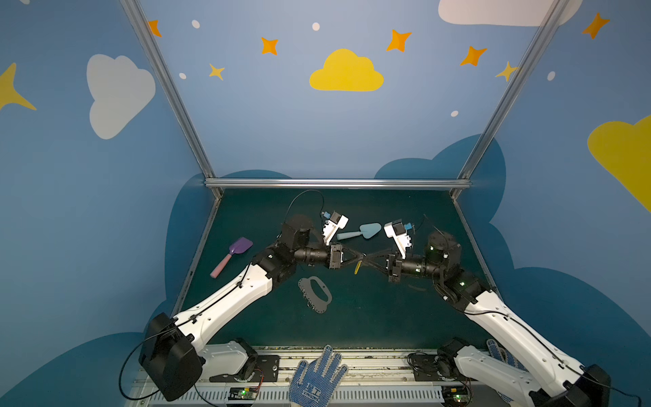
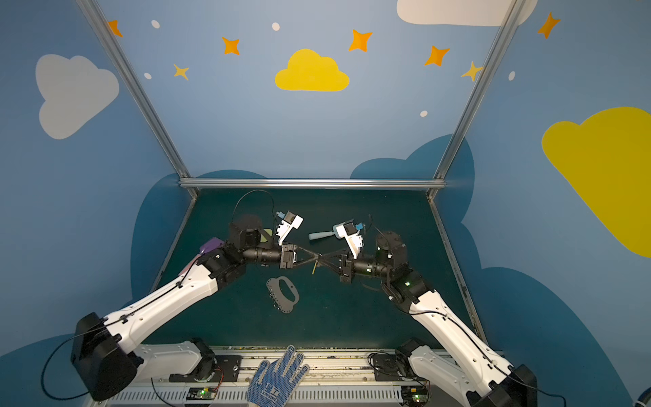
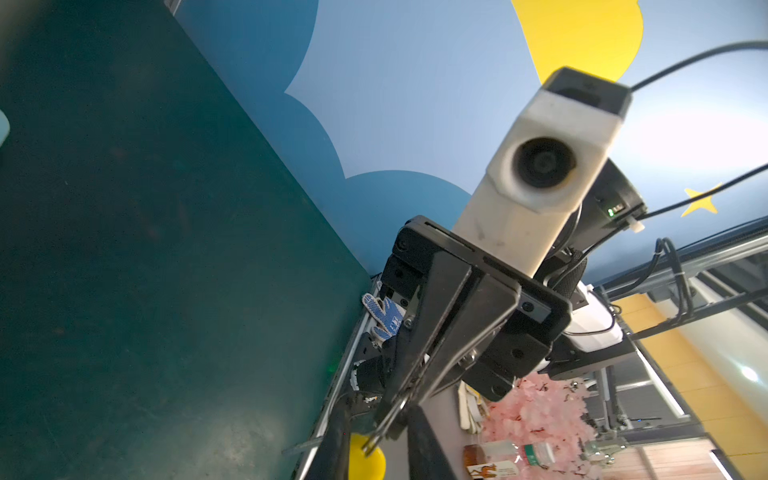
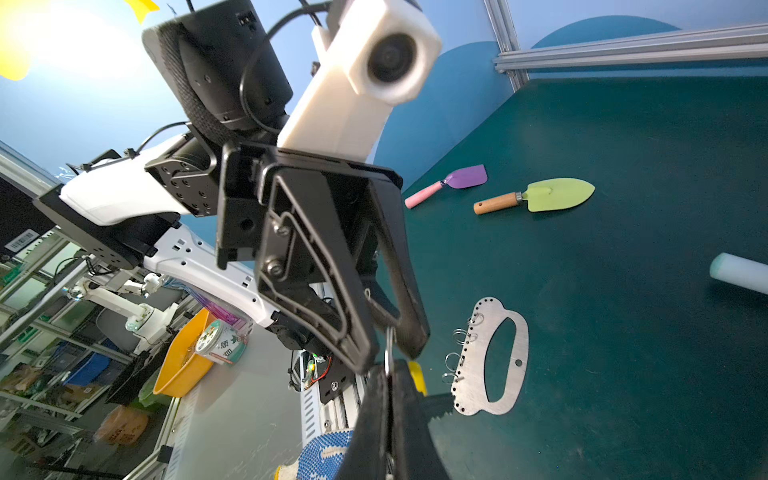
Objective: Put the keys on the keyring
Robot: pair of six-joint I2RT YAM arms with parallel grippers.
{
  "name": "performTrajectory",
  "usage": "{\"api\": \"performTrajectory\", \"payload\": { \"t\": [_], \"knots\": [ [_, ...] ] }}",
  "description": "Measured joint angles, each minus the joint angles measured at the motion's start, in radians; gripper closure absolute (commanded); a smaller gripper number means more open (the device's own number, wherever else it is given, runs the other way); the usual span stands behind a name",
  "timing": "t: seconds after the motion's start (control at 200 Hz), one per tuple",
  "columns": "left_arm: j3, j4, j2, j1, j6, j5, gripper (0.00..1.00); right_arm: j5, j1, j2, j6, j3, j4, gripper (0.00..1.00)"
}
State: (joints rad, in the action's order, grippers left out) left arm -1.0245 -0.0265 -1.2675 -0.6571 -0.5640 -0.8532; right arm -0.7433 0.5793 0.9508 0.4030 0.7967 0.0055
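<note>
Both grippers meet tip to tip above the middle of the green table. My right gripper (image 1: 366, 260) (image 4: 388, 374) is shut on the keys, pinching the thin metal ring. The yellow tag (image 1: 358, 268) (image 2: 313, 268) (image 3: 365, 457) (image 4: 417, 376) hangs below it. My left gripper (image 1: 361, 258) (image 3: 380, 415) stands open by a narrow gap, one finger on each side of the right gripper's tip and the ring. The keyring (image 1: 318, 304) (image 2: 286, 304) (image 4: 476, 399), a flat grey plate with an oval cutout and small rings on its edge, lies on the table below the grippers, toward the front.
A purple shovel with a pink handle (image 1: 232, 255) (image 4: 453, 183) lies at the left. A light blue trowel (image 1: 363, 230) lies behind the grippers. A green trowel with a wooden handle (image 4: 540, 195) lies near the purple one. A blue-dotted glove (image 1: 317, 378) lies on the front rail.
</note>
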Motion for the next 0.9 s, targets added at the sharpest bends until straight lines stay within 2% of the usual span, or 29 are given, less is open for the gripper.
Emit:
{"api": "performTrajectory", "payload": {
  "t": [0.295, 0.621, 0.901],
  "knots": [
    [0.000, -0.006, 0.013, -0.001, -0.001, 0.011, 0.77, 0.000, -0.012, -0.002, 0.034, -0.016, 0.048, 1.00],
    [0.006, 0.002, 0.042, 0.000, -0.002, 0.047, 0.92, -0.011, -0.016, -0.003, 0.058, -0.018, 0.086, 1.00],
    [0.006, 0.006, 0.042, 0.000, 0.006, 0.054, 0.96, -0.017, -0.021, -0.004, 0.072, -0.018, 0.099, 1.00]
  ]
}}
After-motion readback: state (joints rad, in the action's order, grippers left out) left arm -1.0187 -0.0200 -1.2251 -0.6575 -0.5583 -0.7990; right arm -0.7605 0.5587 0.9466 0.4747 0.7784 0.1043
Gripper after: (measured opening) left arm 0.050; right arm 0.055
